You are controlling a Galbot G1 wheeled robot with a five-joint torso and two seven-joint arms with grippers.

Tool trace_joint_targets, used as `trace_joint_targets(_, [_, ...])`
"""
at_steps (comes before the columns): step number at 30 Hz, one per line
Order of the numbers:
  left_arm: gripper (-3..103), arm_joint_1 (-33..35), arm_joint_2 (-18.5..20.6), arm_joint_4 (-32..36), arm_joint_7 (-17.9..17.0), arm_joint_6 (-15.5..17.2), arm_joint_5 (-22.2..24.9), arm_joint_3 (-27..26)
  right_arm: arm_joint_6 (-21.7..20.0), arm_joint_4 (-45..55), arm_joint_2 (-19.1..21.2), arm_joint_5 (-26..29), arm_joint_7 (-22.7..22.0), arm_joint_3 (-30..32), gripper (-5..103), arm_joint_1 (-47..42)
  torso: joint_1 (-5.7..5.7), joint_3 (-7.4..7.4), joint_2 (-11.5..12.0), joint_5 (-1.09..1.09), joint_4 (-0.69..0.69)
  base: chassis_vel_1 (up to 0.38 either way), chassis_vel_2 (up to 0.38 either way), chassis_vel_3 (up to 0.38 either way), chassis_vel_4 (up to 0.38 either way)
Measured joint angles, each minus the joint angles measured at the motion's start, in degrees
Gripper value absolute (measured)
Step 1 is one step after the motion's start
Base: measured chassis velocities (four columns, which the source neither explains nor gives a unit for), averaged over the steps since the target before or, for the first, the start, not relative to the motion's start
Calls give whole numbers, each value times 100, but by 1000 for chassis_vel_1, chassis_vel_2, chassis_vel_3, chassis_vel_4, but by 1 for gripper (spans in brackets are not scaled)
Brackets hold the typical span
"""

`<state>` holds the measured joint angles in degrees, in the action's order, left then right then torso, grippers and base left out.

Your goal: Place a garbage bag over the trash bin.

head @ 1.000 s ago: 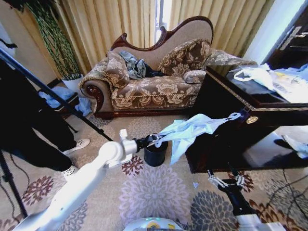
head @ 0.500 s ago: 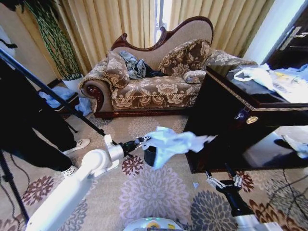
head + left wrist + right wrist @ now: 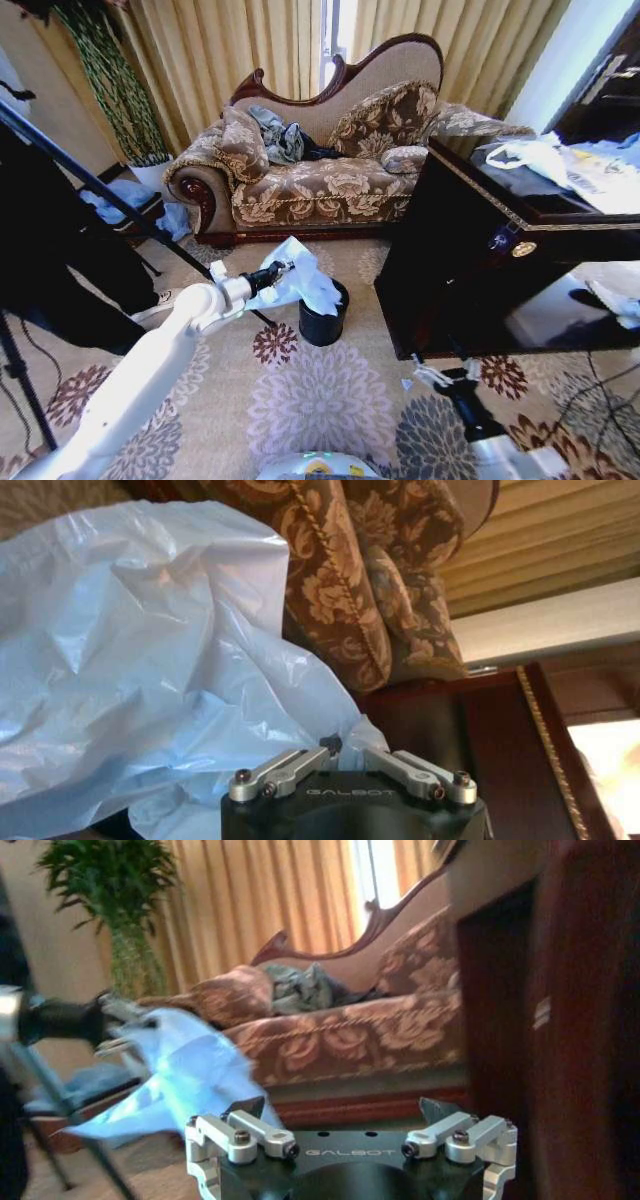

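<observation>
My left gripper (image 3: 282, 268) is pinched shut on the crumpled garbage bag (image 3: 305, 283), holding it in the air above and just to the left of the black trash bin (image 3: 323, 322) on the floral carpet (image 3: 320, 400) before the sofa (image 3: 310, 170). The bag's lower folds drape onto the bin's rim. My right gripper (image 3: 442, 377) hangs low beside the dark wooden cabinet (image 3: 470, 260), fingers spread and empty.
</observation>
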<state>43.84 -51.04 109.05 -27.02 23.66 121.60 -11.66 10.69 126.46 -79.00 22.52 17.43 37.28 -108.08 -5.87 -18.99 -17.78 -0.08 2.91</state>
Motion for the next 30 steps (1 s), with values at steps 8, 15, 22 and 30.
trace_joint_targets(8, [0, -342, -119, -70, 25, -132, -229, 538, -178, -352, 303, -109, -339, -1066, 100, 649, 0, 0, 0, -4, 0, 0, 0, 0, 0])
trace_joint_targets(15, [0, -876, -255, -277, 120, -284, -289, 995, -239, -777, 480, -135, -357, -1852, 84, 1316, 0, 0, 0, -1, 0, 0, 0, 0, 0])
trace_joint_targets(22, [0, -1050, 23, 125, 73, -264, -116, 1323, -338, -983, 649, -83, -452, -2232, 57, 2101, 0, 0, 0, -1, -1, 0, 0, 0, 0])
trace_joint_targets(30, [0, -775, 181, 528, 97, -138, -102, 1271, -496, -1146, 1105, 106, -480, -2292, 25, 2801, 0, 0, -1, -2, -1, 0, 0, 0, 0])
